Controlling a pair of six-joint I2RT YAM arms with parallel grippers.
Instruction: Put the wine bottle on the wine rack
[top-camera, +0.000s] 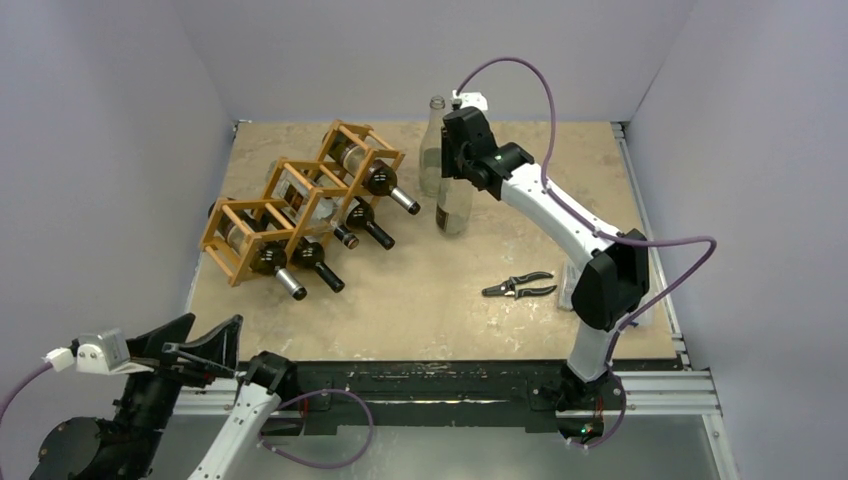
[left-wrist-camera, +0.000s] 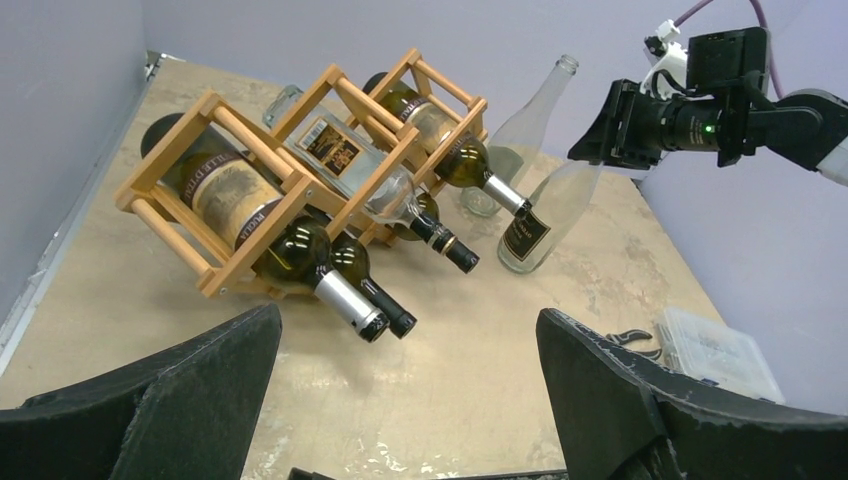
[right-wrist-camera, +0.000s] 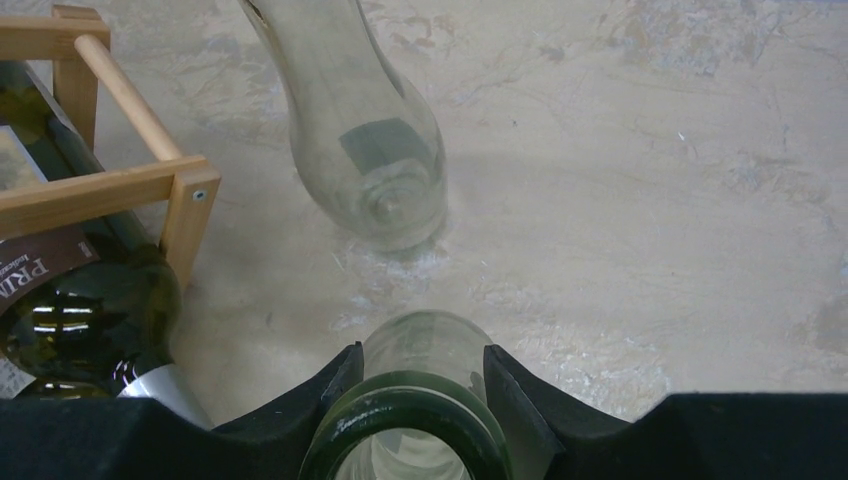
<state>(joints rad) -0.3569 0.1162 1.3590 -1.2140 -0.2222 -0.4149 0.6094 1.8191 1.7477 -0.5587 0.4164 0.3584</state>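
The wine bottle (top-camera: 455, 205) is clear glass with a dark label and stands near the rack's right end. My right gripper (top-camera: 458, 165) is shut on its neck from above. In the right wrist view the fingers (right-wrist-camera: 335, 385) flank the neck just under the green-tinted mouth (right-wrist-camera: 410, 430). The left wrist view shows the same grip (left-wrist-camera: 615, 125) on this bottle (left-wrist-camera: 540, 225). The wooden wine rack (top-camera: 300, 200) lies at the back left and holds several bottles, necks pointing to the front right. My left gripper (top-camera: 205, 355) is open and empty at the near left edge.
A second clear bottle (top-camera: 433, 150) stands just behind the held one, also in the right wrist view (right-wrist-camera: 370, 150). Pliers (top-camera: 520, 288) and a clear plastic box (left-wrist-camera: 715, 350) lie on the right. The rack's corner post (right-wrist-camera: 190, 215) is close to the left of the held bottle.
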